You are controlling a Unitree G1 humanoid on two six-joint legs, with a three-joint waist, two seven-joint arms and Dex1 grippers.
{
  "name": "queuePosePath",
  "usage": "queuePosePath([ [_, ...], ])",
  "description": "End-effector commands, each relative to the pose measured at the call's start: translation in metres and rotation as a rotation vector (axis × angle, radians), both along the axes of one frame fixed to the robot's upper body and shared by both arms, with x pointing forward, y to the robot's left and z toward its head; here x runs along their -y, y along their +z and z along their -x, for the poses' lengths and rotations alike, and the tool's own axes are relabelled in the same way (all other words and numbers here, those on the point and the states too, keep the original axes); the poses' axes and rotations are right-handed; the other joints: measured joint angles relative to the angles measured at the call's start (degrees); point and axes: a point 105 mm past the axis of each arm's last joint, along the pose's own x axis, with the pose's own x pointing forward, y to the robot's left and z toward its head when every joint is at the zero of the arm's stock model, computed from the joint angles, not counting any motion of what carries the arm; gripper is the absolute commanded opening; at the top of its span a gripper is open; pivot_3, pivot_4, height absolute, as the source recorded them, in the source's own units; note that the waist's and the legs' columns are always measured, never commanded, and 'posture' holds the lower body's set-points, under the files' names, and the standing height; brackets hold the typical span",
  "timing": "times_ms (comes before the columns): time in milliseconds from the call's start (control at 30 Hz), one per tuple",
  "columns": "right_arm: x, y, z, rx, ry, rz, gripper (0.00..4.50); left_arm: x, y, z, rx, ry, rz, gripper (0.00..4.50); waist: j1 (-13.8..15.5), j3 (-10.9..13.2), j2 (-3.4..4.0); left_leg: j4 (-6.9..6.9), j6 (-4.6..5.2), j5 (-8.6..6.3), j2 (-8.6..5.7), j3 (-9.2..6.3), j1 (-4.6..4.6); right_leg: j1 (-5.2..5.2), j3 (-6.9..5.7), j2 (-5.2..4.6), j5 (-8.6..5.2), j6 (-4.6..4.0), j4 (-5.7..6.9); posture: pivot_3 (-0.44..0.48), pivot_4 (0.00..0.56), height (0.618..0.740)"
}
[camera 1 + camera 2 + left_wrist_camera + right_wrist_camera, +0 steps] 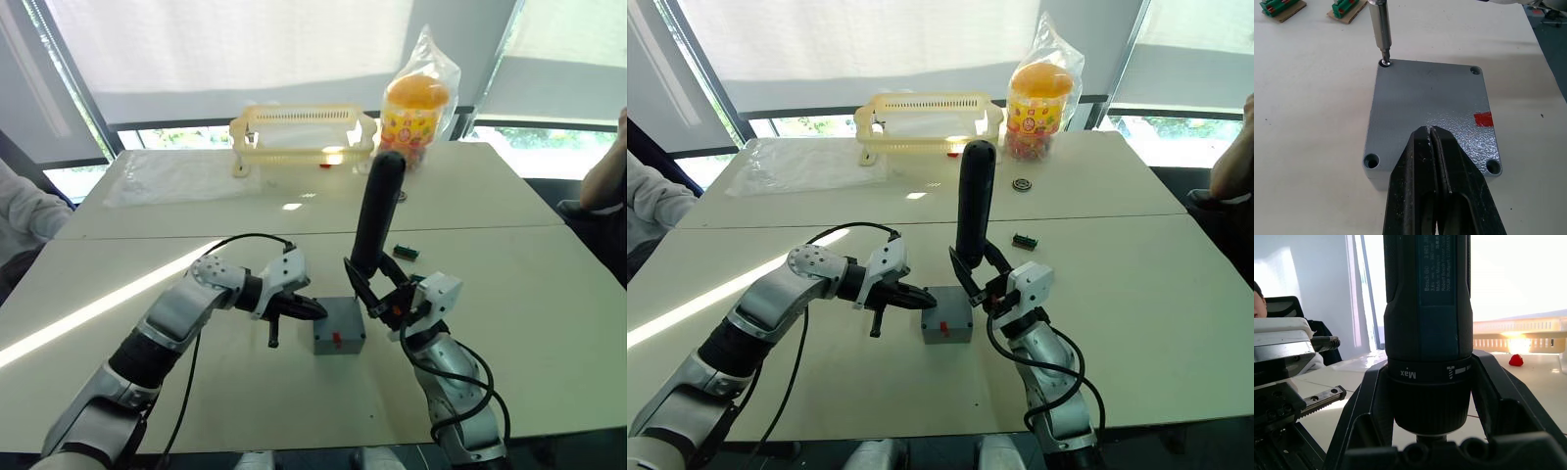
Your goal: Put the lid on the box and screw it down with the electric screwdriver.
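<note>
Flat blue-grey plastic lid [1430,107] sits on the small blue-grey plastic box [338,338], mid white bench [549,294], between the two arms. Right end effector [377,289] is clamped around the long black cylindrical electric screwdriver [375,211], which stands near vertical with the bit pointing down. In the left wrist view the metal bit tip sits in one corner hole of the lid, on the edge opposite the left end effector. Left end effector [1432,142] has its fingers closed together, empty, tips resting on or just above the lid's near edge; contact can't be confirmed. The right arm does the driving. My read: hold the tool axis plumb over that hole.
</note>
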Motion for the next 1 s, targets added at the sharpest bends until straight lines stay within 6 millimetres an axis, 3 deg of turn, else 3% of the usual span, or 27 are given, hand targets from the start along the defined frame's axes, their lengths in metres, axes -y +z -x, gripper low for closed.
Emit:
queuePosePath([
  [33, -0.013, -0.032, 0.001, -0.13, 0.048, 0.023, 1.81, 0.001, -0.005, 0.004, -0.01, -0.008, -0.015, 0.0, 0.0, -0.03, -0.01, 0.0, 0.0, 0.0, 0.0, 0.0, 0.0, 0.0, 0.0, 0.0, 0.0, 0.0, 0.0, 0.0, 0.15, 0.74],
  [700, -0.004, -0.077, 0.006, -0.232, 0.019, 0.186, 1.81, -0.001, -0.008, 0.004, -0.006, -0.01, -0.031, 0.0, 0.01, -0.75, -0.38, -0.11, 0.03, -0.03, 0.06, 0.0, 0.08, 0.06, -0.02, 0.03, -0.16, -0.17, -0.1, 0.0, 0.15, 0.74],
  [1000, 0.0, -0.085, 0.007, -0.257, 0.007, 0.189, 1.81, -0.001, -0.008, 0.005, -0.006, -0.013, -0.034, 0.0, 0.16, -1.27, -0.71, -0.29, 0.03, -0.04, 0.11, 0.01, 0.31, 0.23, -0.02, 0.0, -0.35, -0.39, -0.19, 0.0, 0.15, 0.74],
])
